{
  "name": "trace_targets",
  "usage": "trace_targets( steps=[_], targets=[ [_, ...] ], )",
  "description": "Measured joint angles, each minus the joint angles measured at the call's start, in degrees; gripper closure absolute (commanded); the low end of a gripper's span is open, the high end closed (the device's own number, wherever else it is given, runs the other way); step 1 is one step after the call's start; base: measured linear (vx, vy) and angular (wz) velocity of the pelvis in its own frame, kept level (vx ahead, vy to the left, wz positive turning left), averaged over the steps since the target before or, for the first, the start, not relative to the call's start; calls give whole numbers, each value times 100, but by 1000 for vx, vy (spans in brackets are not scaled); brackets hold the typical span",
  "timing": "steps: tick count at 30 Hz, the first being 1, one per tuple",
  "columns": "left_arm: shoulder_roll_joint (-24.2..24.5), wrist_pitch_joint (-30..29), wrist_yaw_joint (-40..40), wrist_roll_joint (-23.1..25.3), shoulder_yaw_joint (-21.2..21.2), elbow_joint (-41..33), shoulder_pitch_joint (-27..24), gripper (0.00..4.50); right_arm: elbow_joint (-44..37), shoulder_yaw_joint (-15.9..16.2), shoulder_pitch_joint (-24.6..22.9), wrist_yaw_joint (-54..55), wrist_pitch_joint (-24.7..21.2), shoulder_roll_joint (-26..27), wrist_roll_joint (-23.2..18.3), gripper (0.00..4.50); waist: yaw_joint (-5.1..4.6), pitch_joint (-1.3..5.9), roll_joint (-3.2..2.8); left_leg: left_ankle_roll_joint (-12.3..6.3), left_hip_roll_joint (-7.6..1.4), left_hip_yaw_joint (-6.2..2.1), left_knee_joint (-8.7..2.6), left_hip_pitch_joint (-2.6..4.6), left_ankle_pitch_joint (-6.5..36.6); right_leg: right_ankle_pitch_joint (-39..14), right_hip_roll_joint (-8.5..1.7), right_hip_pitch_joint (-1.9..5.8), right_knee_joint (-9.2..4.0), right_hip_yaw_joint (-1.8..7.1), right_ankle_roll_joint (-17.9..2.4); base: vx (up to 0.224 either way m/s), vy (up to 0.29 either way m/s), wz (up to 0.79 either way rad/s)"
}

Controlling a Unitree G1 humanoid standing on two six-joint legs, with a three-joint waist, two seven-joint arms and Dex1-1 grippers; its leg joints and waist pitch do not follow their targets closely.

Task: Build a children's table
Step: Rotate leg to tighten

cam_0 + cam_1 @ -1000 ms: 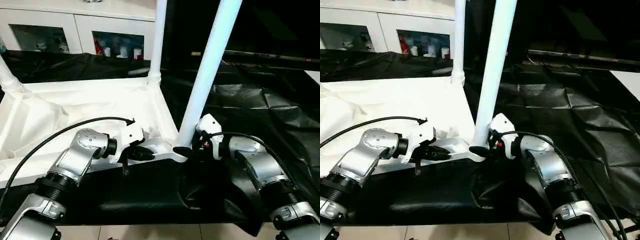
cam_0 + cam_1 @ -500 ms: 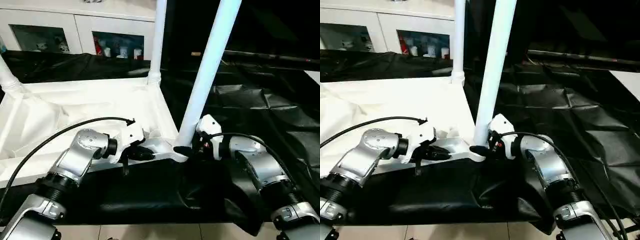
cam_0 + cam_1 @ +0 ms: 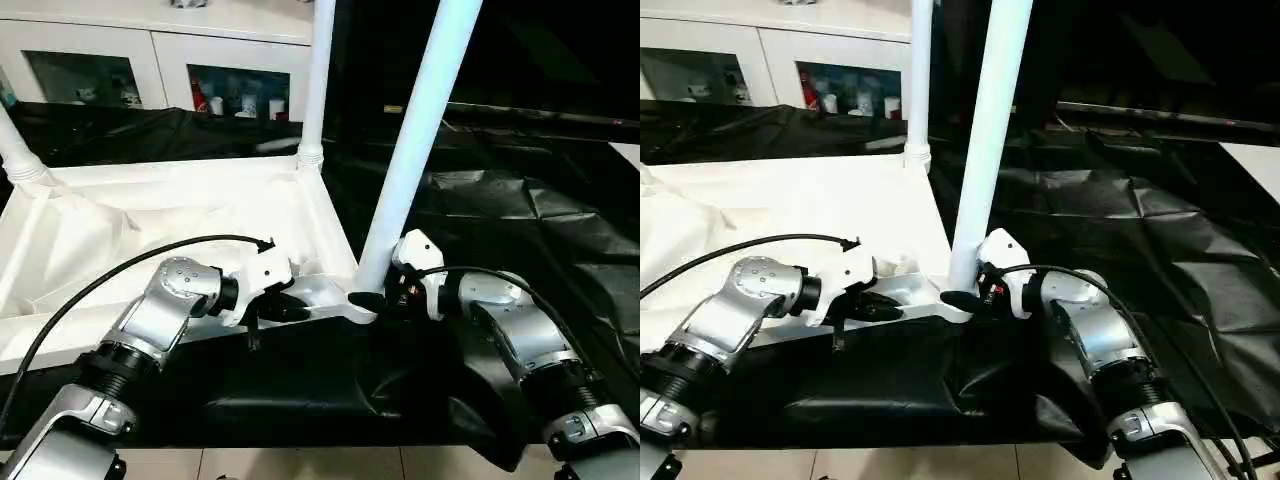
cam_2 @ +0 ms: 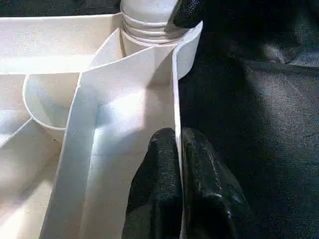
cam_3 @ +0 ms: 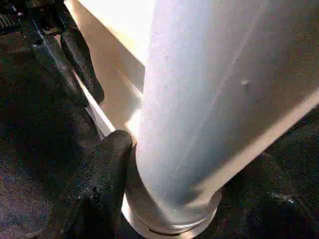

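The white children's table top point(image 3: 150, 220) lies upside down on the black-covered work table. Three legs stand in its corner sockets: near right point(image 3: 410, 150), far right point(image 3: 315, 90) and far left point(image 3: 15, 150). My left gripper point(image 3: 285, 305) is shut on the top's thin near rim point(image 4: 174, 89), one finger on each side, just left of the near right corner. My right gripper point(image 3: 372, 298) is shut on the base of the near right leg point(image 5: 209, 89) just above its socket. One finger point(image 5: 107, 169) presses on the leg; the other is hidden behind it.
Crumpled black cover point(image 3: 520, 220) spreads to the right and hangs over the work table's front edge point(image 3: 330, 440). A white glass-door cabinet point(image 3: 100, 60) stands behind. A black cable point(image 3: 130, 262) arcs over my left forearm.
My right gripper's jaws have drawn in a little around the leg's base. The left gripper and the table top have stayed put.
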State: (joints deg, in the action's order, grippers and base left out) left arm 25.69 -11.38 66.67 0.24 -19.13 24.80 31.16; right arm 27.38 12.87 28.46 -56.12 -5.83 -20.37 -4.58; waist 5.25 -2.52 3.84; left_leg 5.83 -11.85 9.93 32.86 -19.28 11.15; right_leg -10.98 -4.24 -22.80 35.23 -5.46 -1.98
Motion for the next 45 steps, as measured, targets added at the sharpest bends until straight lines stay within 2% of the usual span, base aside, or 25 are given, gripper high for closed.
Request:
trace_targets(
  steps=[1, 2, 4, 7, 8, 10, 20, 27, 44, 45],
  targets=[
    [-5, 0, 0, 0, 0, 8, 4, 444, 0, 0, 0, -1, 0, -3, -1, 204, 2, 0, 0, 0, 0, 0, 0, 0, 0, 0, 0, 0, 0, 0, 0, 0, 0, 0],
    [-9, -2, 3, -1, 0, 17, 11, 449, 0, 0, 0, -8, -1, -8, -5, 172, 6, -1, -1, 0, 0, 0, 0, 0, 0, 0, 0, 0, 0, 0, 0, 0, 0, 0],
    [-21, -7, 15, -1, -5, 20, 18, 450, -4, -5, 2, -80, -63, -43, -47, 140, 16, -1, -2, 0, 0, 0, 0, -2, 0, 0, -1, 0, -2, 0, 0, 0, 0, 0],
    [-20, -12, 23, -1, -6, 24, 20, 450, -33, -21, 3, -269, -251, -208, -97, 124, 19, 0, -1, -1, 0, 0, 0, -2, 1, 0, -1, 0, -3, 0, 0, 0, 0, 0],
    [-23, -13, 23, -1, -6, 24, 21, 450, -35, -19, -3, -290, -254, -237, -88, 104, 20, 0, -1, -1, 0, 0, 0, -2, 1, 0, 0, 1, -2, -1, 0, 0, 0, 0],
    [-21, -19, 23, -1, -1, 27, 21, 450, -35, -7, -66, -278, -245, -275, -24, 92, 18, 0, -1, -1, 0, 0, 0, -1, 0, 0, 0, 0, -1, -1, 0, 0, 0, 0],
    [-12, -23, 34, -2, 20, 46, 21, 450, -5, 21, -153, -134, -195, -216, 61, 92, -3, 0, -1, -1, 0, -1, 7, -2, 0, 0, 0, 0, 3, -1, 0, 0, 0, 0],
    [-15, -23, 45, -2, 19, 44, 22, 450, -27, -110, -153, -123, -234, -119, -63, 92, -1, 0, -2, -1, -1, -1, 7, -2, 1, 0, 0, 0, 2, -1, 0, 0, 0, 0],
    [-8, -24, 53, -3, 19, 41, 21, 450, 49, -173, -151, -60, -253, 124, -207, 92, -1, 0, -2, -1, -1, -1, 6, -2, 1, 0, 0, 0, 3, -1, 0, 0, 0, 0],
    [-8, -24, 53, -3, 19, 41, 21, 450, 52, -177, -151, -61, -253, 126, -210, 108, -1, 0, -2, -1, -1, -1, 6, -2, 1, 0, 0, 0, 3, -1, 0, 0, 0, 0]
  ],
)
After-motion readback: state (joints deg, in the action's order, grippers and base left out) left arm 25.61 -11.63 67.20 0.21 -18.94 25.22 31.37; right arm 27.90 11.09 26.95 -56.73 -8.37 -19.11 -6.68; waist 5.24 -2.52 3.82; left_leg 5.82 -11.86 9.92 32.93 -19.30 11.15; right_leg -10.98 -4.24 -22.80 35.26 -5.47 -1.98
